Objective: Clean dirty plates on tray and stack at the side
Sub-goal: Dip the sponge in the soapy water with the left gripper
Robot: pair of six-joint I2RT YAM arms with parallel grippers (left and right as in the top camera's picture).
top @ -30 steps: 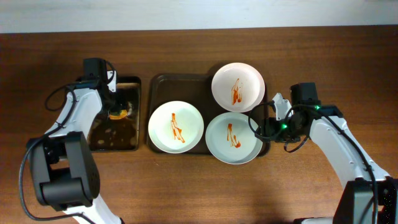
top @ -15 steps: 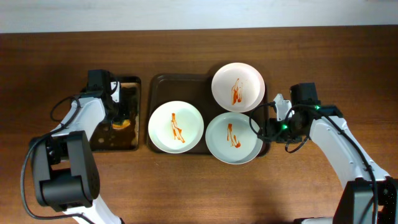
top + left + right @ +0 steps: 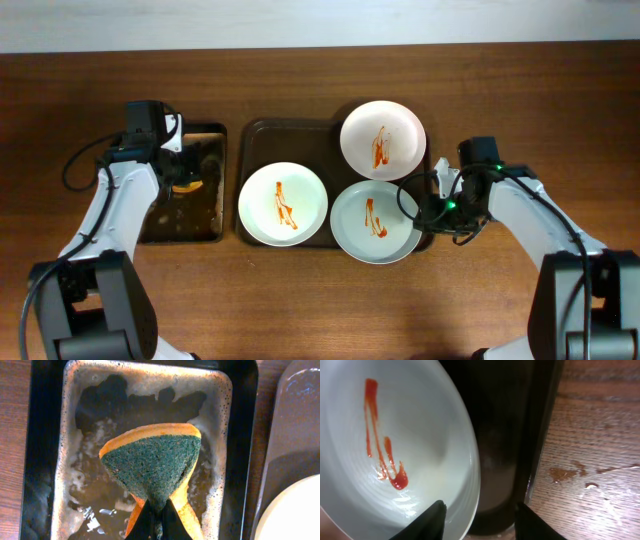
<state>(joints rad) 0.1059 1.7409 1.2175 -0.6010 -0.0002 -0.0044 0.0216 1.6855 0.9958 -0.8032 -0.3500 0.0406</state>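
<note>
The left gripper is clamped on the folded sponge, held over the soap tray below it, probably to keep it wet for wiping. The right gripper has its jaws apart astride the rim of the plate on the tray, seemingly to steady it.

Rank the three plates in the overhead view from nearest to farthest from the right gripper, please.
1. Front plate, at the right end of the tray, just beside the right gripper.
2. Back plate, at the tray's far right corner.
3. Left plate, at the tray's left end.
</note>
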